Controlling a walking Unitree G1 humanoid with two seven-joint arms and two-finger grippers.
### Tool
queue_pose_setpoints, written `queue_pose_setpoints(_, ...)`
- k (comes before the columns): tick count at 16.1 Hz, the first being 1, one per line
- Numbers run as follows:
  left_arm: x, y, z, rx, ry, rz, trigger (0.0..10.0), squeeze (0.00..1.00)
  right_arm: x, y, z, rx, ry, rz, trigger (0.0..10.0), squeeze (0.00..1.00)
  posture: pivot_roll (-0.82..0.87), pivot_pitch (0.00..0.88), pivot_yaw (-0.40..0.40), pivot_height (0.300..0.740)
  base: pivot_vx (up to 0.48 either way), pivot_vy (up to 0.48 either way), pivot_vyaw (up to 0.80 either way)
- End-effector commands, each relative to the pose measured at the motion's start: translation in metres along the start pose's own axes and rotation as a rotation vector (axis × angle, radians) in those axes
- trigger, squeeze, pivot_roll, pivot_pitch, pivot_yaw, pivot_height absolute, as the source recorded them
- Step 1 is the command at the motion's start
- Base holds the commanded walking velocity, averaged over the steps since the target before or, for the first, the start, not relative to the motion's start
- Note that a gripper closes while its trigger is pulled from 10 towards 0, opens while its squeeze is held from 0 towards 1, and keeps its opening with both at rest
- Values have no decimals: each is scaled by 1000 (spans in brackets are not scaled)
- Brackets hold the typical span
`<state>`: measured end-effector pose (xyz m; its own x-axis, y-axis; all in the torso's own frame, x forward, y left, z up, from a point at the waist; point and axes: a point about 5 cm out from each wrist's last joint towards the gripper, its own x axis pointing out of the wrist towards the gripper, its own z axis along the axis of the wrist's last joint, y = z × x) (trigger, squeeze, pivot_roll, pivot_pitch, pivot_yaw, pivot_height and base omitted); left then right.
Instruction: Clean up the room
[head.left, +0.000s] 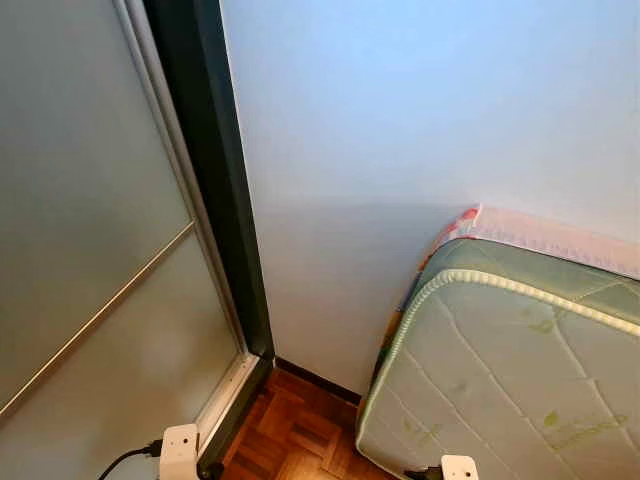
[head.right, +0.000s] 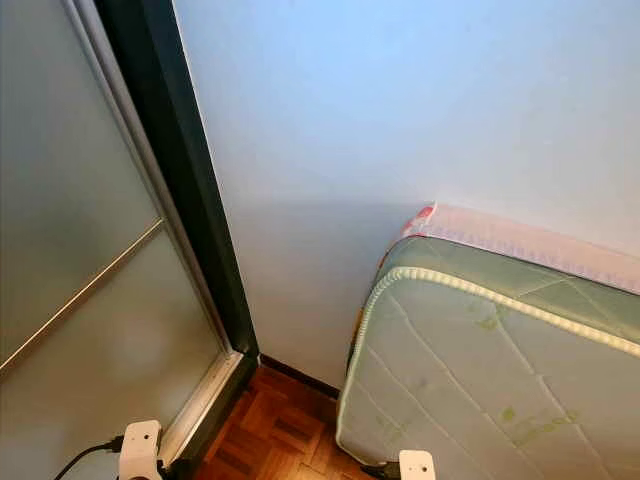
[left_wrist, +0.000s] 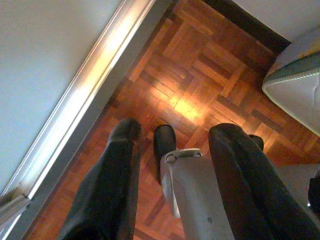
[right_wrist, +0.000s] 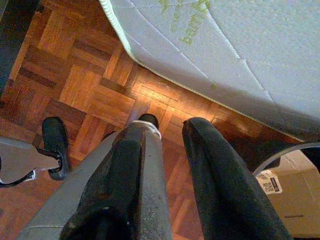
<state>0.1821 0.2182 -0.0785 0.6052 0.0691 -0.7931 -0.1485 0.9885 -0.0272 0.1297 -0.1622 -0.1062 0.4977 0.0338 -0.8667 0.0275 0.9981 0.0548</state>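
Parquet floor (left_wrist: 200, 75) under open left claw (left_wrist: 175, 135); mattress (head.left: 520, 370) ahead.

green quilted mattress (head.left: 520, 370), bare, beside wall (head.left: 400, 150)

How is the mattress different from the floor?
The mattress is pale green with quilted stitching, while the parquet floor is reddish-brown wood blocks laid in a pattern. The mattress looks padded; the floor looks hard and shiny where light reflects. The mattress stands on its edge against the wall. Both show repeating line patterns.
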Motion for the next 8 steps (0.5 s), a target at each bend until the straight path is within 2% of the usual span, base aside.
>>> queue_pose_setpoints(1, 6, -14, 17, 230, 46, -25, 10000, 0, 4, -41, 98, 126, -214, -49, 10000, 0, -158, 0, -56, 740, 0, 0, 0)
queue_pose_setpoints(8, 6, -14, 13, 230, 57, -20, 10000, 0, 4, -42, 97, 105, -205, -48, 10000, 0, -156, 0, -56, 740, 0, 0, 0)
